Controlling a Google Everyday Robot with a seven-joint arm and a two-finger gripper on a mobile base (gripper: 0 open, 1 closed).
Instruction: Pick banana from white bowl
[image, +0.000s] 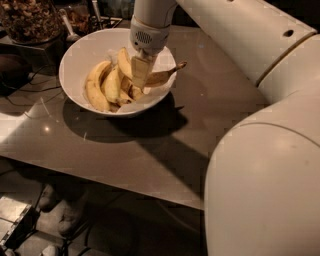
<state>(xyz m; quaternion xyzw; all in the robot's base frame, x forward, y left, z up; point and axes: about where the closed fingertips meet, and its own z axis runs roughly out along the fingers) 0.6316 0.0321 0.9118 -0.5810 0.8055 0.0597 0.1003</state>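
Where your arm (240, 45) reaches down from the upper right, the gripper (140, 75) sits inside the white bowl (87, 50), towards its right side. You have the jaws clenched on the banana (162, 76), gripping it near its middle. That banana lies tilted, its thin brownish stem pointing up and to the right, out over the bowl's rim. To the left of your gripper, the shorter bananas (97, 87) lie bunched together on the bowl's floor. The bowl stands on the grey table (150, 150), towards its far left corner, with a jar of nuts (27, 20) just behind it.
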